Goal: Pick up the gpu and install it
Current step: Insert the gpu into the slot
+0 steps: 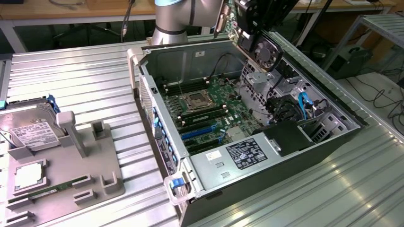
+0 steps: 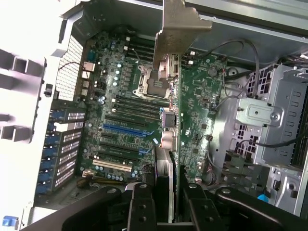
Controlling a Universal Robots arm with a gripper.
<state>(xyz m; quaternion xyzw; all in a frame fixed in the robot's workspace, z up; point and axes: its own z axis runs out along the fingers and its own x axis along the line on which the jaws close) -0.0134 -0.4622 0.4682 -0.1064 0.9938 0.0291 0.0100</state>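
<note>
The gpu [image 1: 260,46], a black card with a round fan on its face, hangs tilted above the far side of the open computer case [image 1: 328,142]. My gripper [image 1: 251,16] is shut on its upper end. In the wrist view the gpu [image 2: 169,120] shows edge-on between my gripper [image 2: 166,204] fingers [image 2: 140,208], its pale metal bracket [image 2: 176,29] pointing away from the wrist. Below it lies the green motherboard [image 2: 120,91] with a blue expansion slot [image 2: 123,129]. The card is well clear of the motherboard [image 1: 211,111] and touches nothing in the case.
A grey fixture [image 1: 94,161] at the exterior view's left holds a silver hard drive [image 1: 30,131] and a memory stick [image 1: 54,190]. Inside the case are a drive cage [image 2: 272,120], blue cables [image 1: 303,106] and a power supply [image 1: 243,153]. The case stands on a slatted metal table [image 1: 82,80].
</note>
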